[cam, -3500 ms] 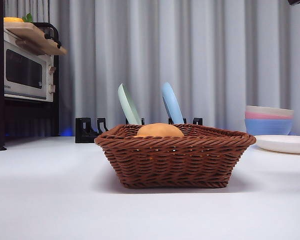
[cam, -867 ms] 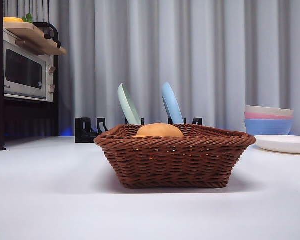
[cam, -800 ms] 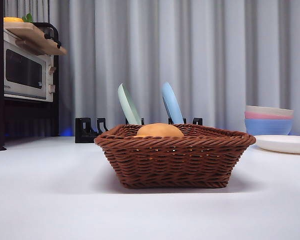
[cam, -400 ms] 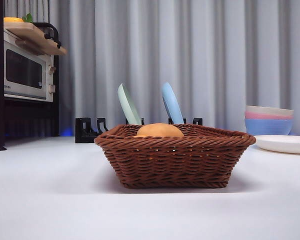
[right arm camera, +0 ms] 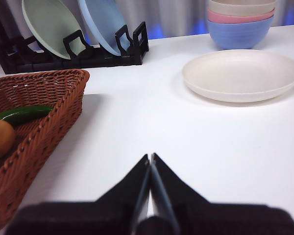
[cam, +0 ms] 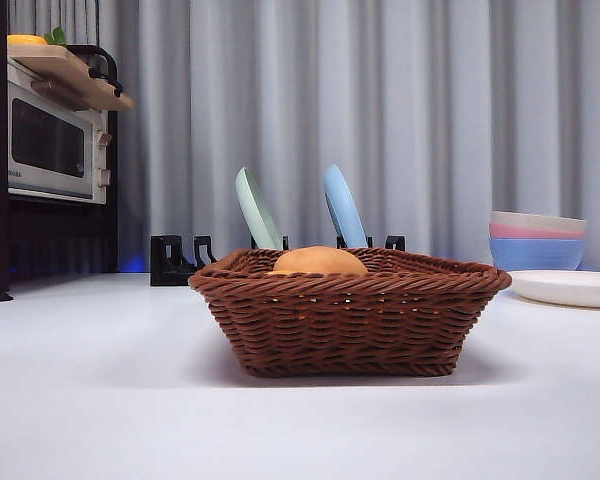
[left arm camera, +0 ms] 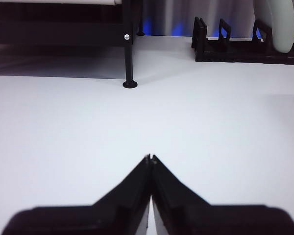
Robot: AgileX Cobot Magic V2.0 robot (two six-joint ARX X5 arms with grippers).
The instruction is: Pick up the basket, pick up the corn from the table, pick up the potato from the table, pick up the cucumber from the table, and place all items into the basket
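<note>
The basket (cam: 348, 312) sits mid-table, holding the potato (cam: 319, 261) and cucumber (right arm camera: 20, 114). Both grippers — left (left arm camera: 150, 159), right (right arm camera: 150, 157) — are pressed together, empty, away from it.

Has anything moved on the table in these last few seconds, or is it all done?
Only a dark arm tip at the front view's top right corner has gone. The basket, the potato inside it, and the dishes behind sit exactly as before.
</note>
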